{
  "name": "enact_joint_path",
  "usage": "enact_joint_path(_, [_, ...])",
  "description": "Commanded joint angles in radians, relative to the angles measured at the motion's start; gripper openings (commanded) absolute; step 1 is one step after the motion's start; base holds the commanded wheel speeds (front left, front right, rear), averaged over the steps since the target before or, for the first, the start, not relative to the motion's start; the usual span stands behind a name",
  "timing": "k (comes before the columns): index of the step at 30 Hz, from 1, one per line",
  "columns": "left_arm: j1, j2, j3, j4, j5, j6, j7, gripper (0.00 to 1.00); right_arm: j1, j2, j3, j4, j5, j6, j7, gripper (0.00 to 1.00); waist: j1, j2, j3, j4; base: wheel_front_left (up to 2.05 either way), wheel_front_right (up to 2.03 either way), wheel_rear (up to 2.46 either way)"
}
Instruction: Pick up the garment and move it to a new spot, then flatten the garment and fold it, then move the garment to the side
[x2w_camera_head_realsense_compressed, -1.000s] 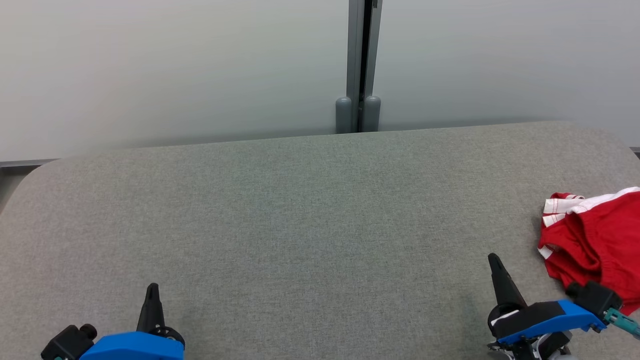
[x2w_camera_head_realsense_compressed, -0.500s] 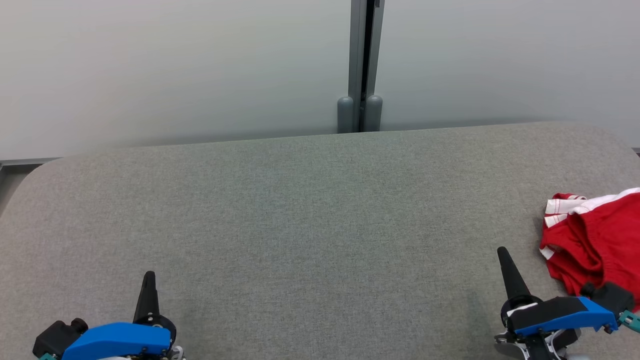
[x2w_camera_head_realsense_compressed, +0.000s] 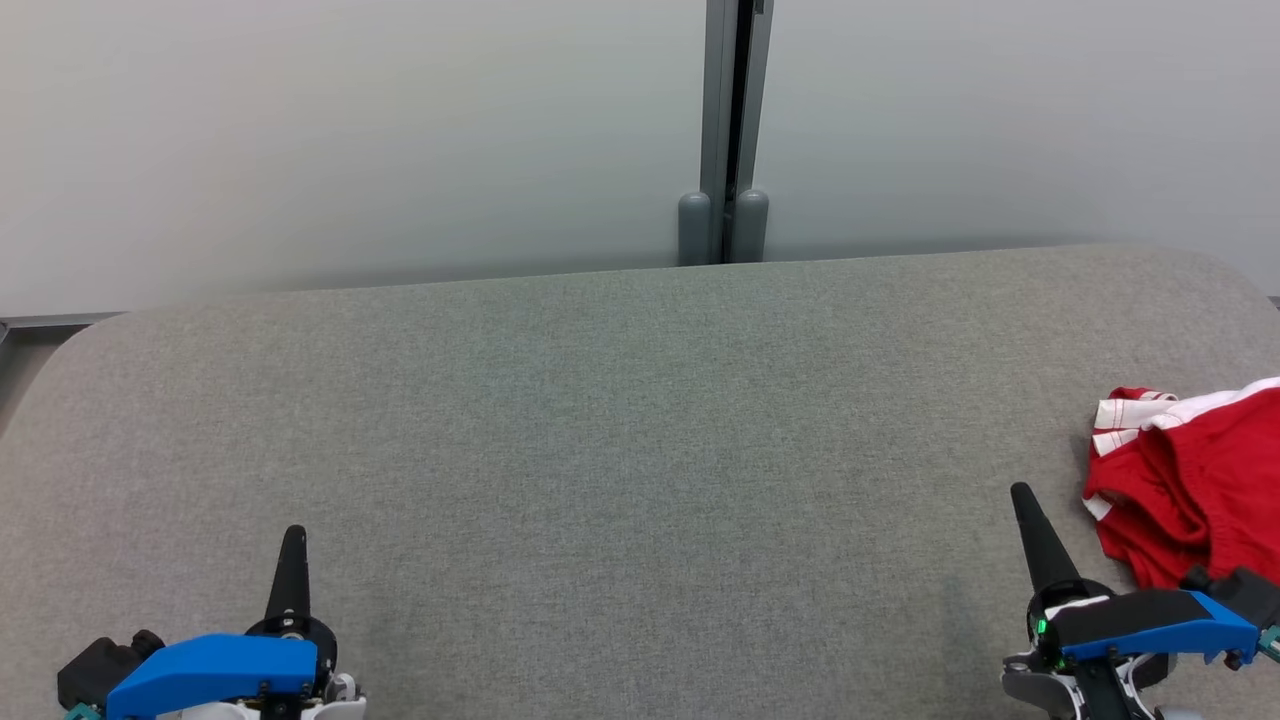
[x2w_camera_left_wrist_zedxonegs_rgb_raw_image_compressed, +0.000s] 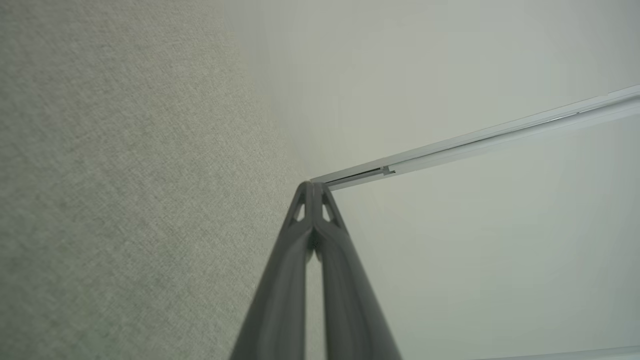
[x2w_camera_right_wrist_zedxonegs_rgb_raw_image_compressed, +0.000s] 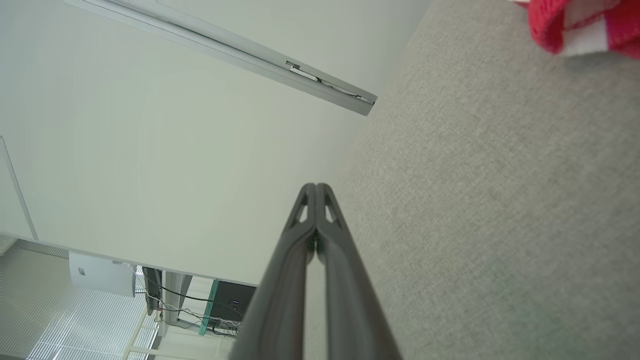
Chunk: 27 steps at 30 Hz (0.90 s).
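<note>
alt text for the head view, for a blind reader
A crumpled red garment with white trim lies at the right edge of a grey fabric surface. The left end effector and right end effector, both shut and empty, rise from the bottom corners.

You get no readable text, label, brand or number. Pale rectangular box in background: small dark mark, too small to read.

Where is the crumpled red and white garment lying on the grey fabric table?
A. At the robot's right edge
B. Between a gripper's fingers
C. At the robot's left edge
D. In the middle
A: the crumpled red and white garment lies by the right gripper, untouched.
</note>
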Motion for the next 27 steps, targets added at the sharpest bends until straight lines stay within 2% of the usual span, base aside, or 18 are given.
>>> enact_joint_path(1, [-0.028,0.001,0.008,-0.015,-0.023,-0.006,0.005,0.0,0.003,0.0,-0.006,-0.015,0.023,0.0,0.007,0.0,0.0,-0.0001,0.0,0.0,0.0,0.0,0.0])
enact_joint_path(27, [-0.05,0.001,0.034,-0.045,-0.235,-0.024,0.064,0.0,0.012,0.0,-0.048,-0.066,0.243,0.0,0.065,0.0,0.0,-0.0001,0.002,0.008,0.0,0.0,0.0])
